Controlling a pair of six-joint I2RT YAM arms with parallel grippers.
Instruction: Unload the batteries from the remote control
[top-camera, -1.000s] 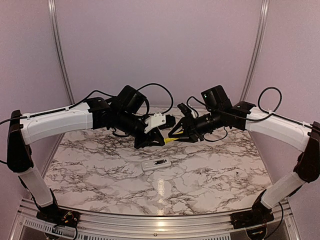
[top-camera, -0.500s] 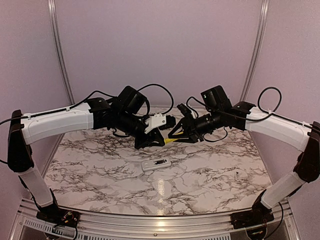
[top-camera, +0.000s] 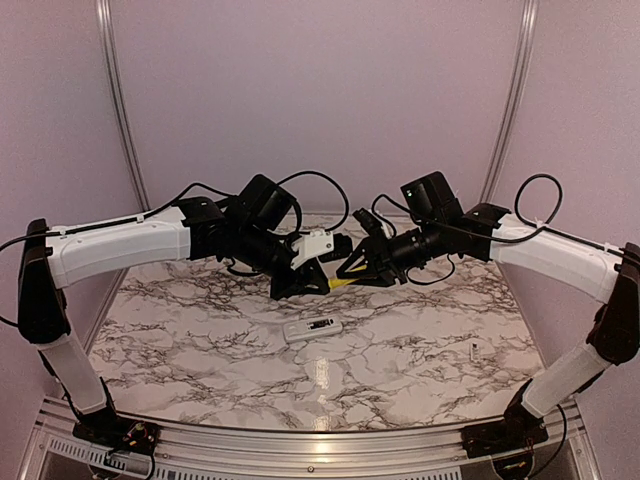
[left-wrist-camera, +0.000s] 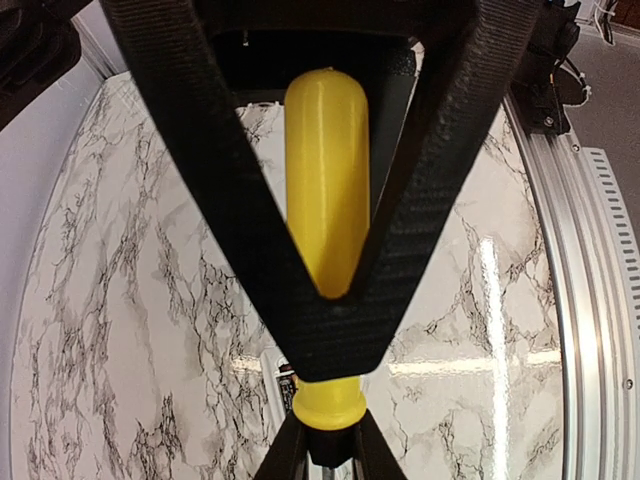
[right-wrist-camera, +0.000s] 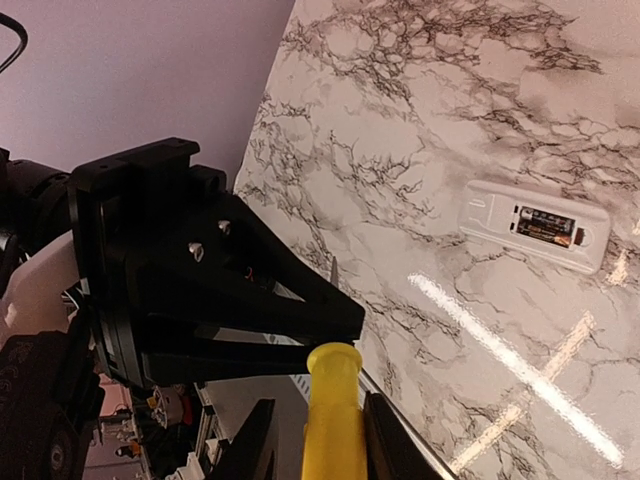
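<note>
The white remote control (top-camera: 312, 328) lies flat on the marble, its dark compartment facing up. In the right wrist view the remote control (right-wrist-camera: 490, 215) shows the batteries (right-wrist-camera: 545, 228) seated in that open recess. High above it the two arms meet tip to tip around a yellow-handled screwdriver (top-camera: 343, 282). My left gripper (top-camera: 322, 284) is shut, its fingertips (left-wrist-camera: 330, 350) closed over the dark shaft just past the yellow handle (left-wrist-camera: 325, 180). My right gripper (right-wrist-camera: 318, 402) has the handle (right-wrist-camera: 332, 420) between its fingers. A sliver of the remote (left-wrist-camera: 272, 380) peeks out behind the left fingertips.
A tiny pale screw (top-camera: 472, 350) rests on the marble at the right. A metal rail (top-camera: 320, 440) runs along the table's near edge, and purple walls close in the back and sides.
My left arm has edged slightly rightward toward the right gripper. The remote and the screw have not moved.
</note>
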